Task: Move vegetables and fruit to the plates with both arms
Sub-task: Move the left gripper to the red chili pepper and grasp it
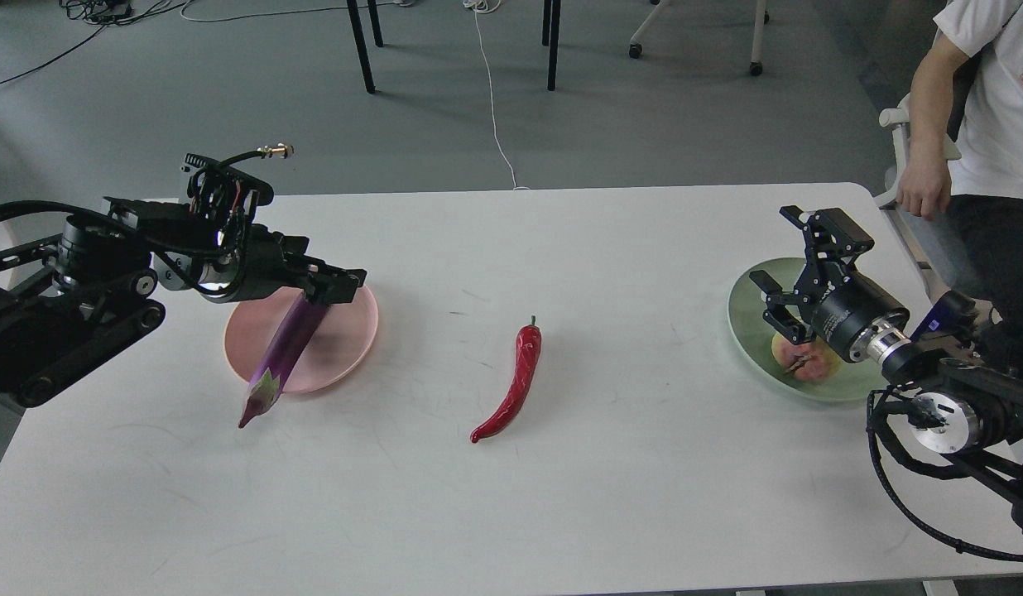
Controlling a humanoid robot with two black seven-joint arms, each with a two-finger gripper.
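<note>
The chili (511, 382) lies nearest on the worktop (644, 497), midway between the plates; glossy, probably slippery and light, best gripped mid-length. The eggplant (281, 358) hangs tilted from the left claw (333, 290), clenched on its blunt end, over the pink plate (346, 335). The right claw (780, 302) stands released above the fruit (801, 360) in the green plate (747, 319).

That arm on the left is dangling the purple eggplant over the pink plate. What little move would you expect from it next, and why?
Probably a small lowering, then letting go. The left gripper holds the eggplant by one end above the pink plate, but the eggplant hangs tilted with its calyx tip past the plate's near rim, so easing it down and slightly inward should lay it on the plate. The red chili pepper waits on the table.
</note>
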